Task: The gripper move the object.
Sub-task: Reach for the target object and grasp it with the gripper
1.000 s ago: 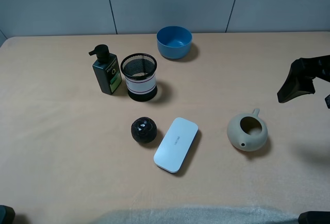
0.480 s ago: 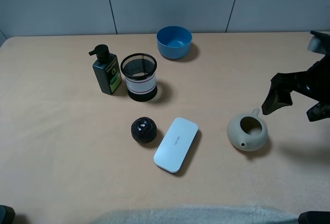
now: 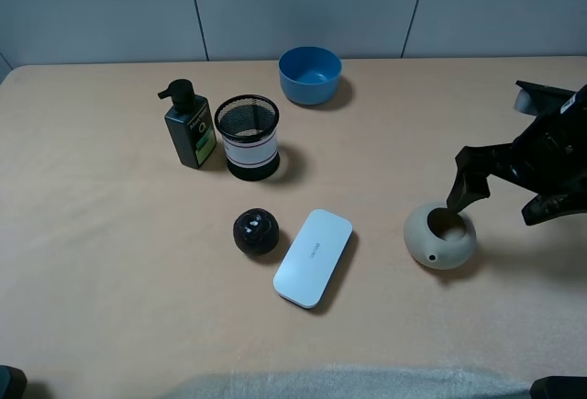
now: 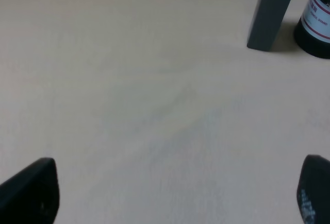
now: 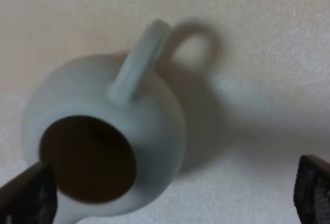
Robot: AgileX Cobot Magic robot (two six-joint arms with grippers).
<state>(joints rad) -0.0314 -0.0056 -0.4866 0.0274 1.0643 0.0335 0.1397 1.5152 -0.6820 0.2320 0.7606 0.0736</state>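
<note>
The beige-grey pot [image 3: 438,238] stands on the tan table [image 3: 110,261] at the right, spout toward the front and handle toward the back. My right gripper [image 3: 500,201] hangs open just above and behind it. One black finger [image 3: 463,183] hides the handle; the other finger is to the pot's right. In the right wrist view the pot [image 5: 129,131] with its dark top hole and handle [image 5: 136,67] lies between the two spread fingertips [image 5: 26,195]; the gripper [image 5: 170,193] holds nothing. My left gripper [image 4: 172,195] is open over bare table.
A blue bowl [image 3: 310,73] stands at the back. A black mesh cup [image 3: 249,136] and a dark pump bottle [image 3: 188,127] stand at the left. A black ball [image 3: 256,231] and a white flat box [image 3: 314,257] lie left of the pot.
My right gripper has moved left and down from the table's right edge to just over the pot's handle. The pot and the other things have not moved.
</note>
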